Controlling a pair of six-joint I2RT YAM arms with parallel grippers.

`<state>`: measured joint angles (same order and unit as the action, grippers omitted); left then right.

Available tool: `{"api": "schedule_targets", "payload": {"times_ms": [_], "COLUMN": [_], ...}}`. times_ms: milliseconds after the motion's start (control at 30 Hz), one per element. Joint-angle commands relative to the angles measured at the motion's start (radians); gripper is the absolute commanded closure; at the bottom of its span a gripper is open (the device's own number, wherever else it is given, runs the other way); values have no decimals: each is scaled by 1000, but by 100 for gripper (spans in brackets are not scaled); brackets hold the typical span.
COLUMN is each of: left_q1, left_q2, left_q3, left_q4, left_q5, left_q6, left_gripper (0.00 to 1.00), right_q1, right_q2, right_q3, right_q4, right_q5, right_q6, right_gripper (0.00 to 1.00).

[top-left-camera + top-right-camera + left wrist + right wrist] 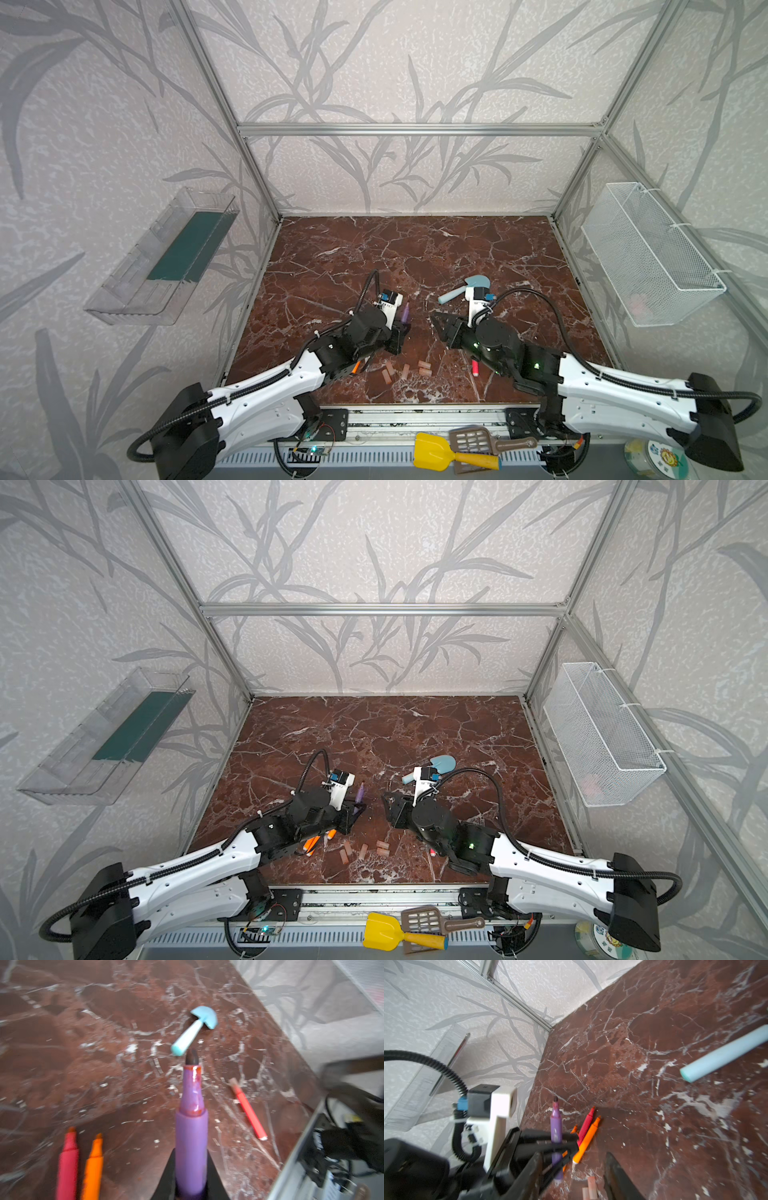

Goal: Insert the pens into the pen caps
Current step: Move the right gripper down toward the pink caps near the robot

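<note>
In both top views your left gripper [400, 332] is clamped on the purple pen [405, 312]. It holds the pen tip up over the middle of the tabletop [415, 249]. Your right gripper [440, 326] faces it from just beside, with its jaws parted and nothing in them. The caps [405, 371] lie loose in a cluster near the front edge, between your two arms. The orange pens [309, 845] lie near that edge, partly under the left arm. A red pen [475, 368] lies partly under the right arm. The shovel [465, 289] lies beyond the right gripper.

The left wrist view is blurred. There you see the purple pen [191, 1136] pinched between the dark fingers [166, 1178], its dark tip bare. A pink pen [67, 1163] and one of the orange pens [93, 1165] lie side by side on the tabletop. The red pen [248, 1109] lies well apart from them.

In the right wrist view the left gripper [558, 1142] grips the purple pen [556, 1124] around mid-length. Your right gripper's fingers [614, 1176] stand wide apart. Two caps [591, 1184] lie on the tabletop between them.
</note>
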<state>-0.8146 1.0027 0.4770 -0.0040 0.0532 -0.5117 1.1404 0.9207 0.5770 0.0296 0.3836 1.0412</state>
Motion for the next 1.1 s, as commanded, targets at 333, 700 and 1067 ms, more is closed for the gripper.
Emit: {"api": "schedule_targets", "payload": {"times_ms": [333, 700, 1067], "left_q1": [66, 71, 73], "left_q2": [-240, -385, -386], "left_q3": [-70, -91, -87], "left_q4": [-202, -284, -290], "left_q5": [-179, -230, -238], "left_q6": [-42, -59, -60], "left_gripper": [100, 100, 100], "right_q1": [268, 306, 306], "right_q2": [406, 740, 855], "right_q3": [152, 386, 428], "right_q4": [-272, -372, -404], "right_q5": [-41, -74, -64], "right_q6": [107, 53, 53], "right_gripper": [50, 58, 72]}}
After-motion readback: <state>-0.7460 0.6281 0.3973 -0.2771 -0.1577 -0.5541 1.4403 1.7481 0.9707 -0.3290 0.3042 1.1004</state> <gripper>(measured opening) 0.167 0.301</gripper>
